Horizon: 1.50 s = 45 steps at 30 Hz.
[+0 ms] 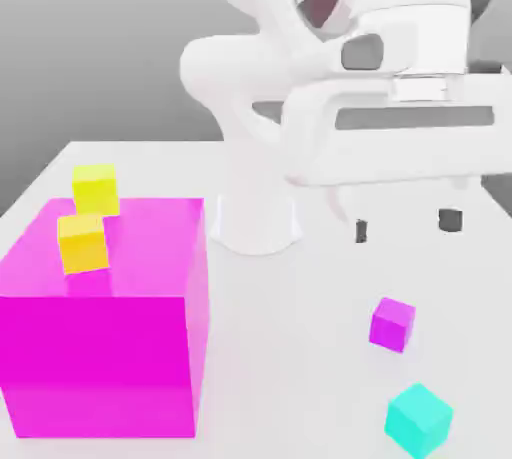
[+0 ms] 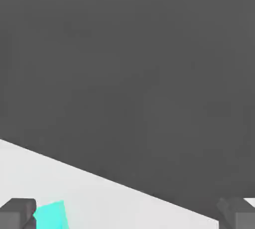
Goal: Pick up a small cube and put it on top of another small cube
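The white table [image 1: 300, 347] is carrying everything, and a small round brand mark is showing on the arm. The white arm [image 1: 340, 57] is rising from its base at the back, its hand hanging above the table with the gripper [image 1: 405, 225] spread wide, holding nothing, both dark fingertips [image 1: 450, 219] well apart. The huge magenta block [image 1: 100, 347] is sitting at the exterior view's left, with one yellow cube [image 1: 83, 243] resting on its top and another yellow cube [image 1: 96, 189] standing just behind it. The small magenta cube [image 1: 391, 324] is sitting on the table toward the exterior view's right. The cyan cube [image 1: 419, 420] is lying near it, closer to the camera, flat on the table, turned corner-forward; having equal sides, it is showing no long axis.
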Motion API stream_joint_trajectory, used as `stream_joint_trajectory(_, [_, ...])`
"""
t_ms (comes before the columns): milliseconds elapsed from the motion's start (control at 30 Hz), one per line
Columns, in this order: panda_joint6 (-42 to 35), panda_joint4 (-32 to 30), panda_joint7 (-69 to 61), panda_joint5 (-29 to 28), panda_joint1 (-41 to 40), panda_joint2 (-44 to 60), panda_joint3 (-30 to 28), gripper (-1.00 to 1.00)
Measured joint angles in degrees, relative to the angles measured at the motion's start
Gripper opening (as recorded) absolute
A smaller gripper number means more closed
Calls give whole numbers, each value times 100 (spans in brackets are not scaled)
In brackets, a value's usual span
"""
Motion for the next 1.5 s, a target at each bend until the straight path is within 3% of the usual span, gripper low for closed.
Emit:
stream_joint_trajectory(300, [683,-148,-187,-288,411,1878,176,0])
stream_joint_trajectory(433, [1284,-17,-25,-547,593,2711,-12,0])
stream_joint_trajectory(467, [1411,15,10,-594,640,2872,-68,-100])
stream_joint_trajectory(700, [1422,18,20,-608,640,2891,-68,-100])
stream_joint_trajectory(867, [753,-209,-235,-292,480,1992,182,-100])
stream_joint_trajectory(1133, [602,-1696,-1197,313,807,328,722,-100])
stream_joint_trajectory(1300, [539,-2669,-1969,908,1305,-735,693,-100])
stream_joint_trajectory(1500, [1523,-2850,-1742,477,1238,82,720,-100])
